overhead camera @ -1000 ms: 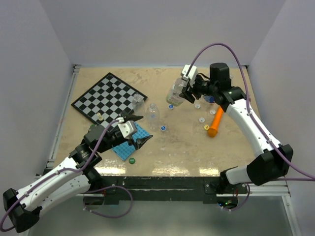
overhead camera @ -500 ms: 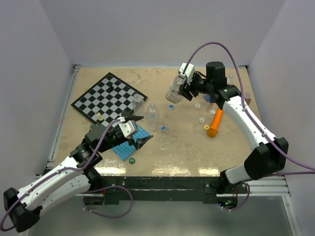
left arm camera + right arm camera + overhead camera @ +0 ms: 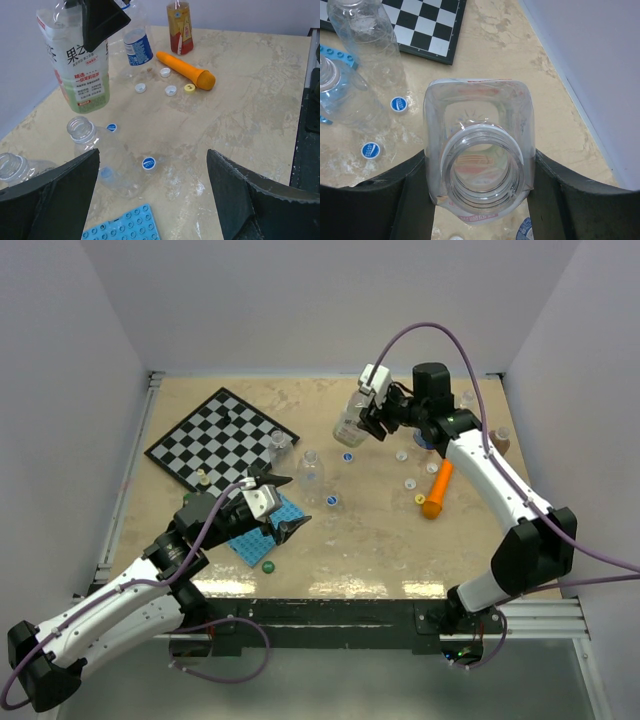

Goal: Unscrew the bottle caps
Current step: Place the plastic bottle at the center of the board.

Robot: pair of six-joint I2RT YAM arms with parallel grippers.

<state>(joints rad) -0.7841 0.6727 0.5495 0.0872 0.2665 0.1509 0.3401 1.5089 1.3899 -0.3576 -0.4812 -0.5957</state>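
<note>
Gripping a labelled bottle (image 3: 479, 115) on both sides just below its neck, the right gripper (image 3: 480, 181) stands over the far middle of the desk (image 3: 380, 540). Its fingers (image 3: 555, 195) press against the bottle's squarish clear shoulders. The neck is open, with no cap on it. From the left wrist view the bottle hangs tilted, its green-labelled bottom end clear of the desk top.

The left gripper (image 3: 287, 502) hovers above a blue studded plate (image 3: 250, 542) near the front left, jaws spread wide with nothing between them.

The bottle caps lie loose on the desk. Two blue caps (image 3: 347, 456) (image 3: 333, 502) sit near two uncapped clear bottles (image 3: 312, 476) in the middle; the right wrist view shows both blue caps just beside those bottles. A green cap (image 3: 267, 565) rests near the front edge, just beside the blue plate. Further right, three white caps (image 3: 141, 88) and one yellow cap (image 3: 189, 88) cluster beside an orange carrot-shaped toy (image 3: 186, 71), the yellow one nearly touching it.

Behind the toy stand a blue-labelled bottle (image 3: 138, 46) and a bottle with an orange-red label (image 3: 180, 27); their tops are cut off in the left wrist view.

A chessboard (image 3: 220, 438) lies at the far left, with one pale piece and one dark piece on it.
</note>
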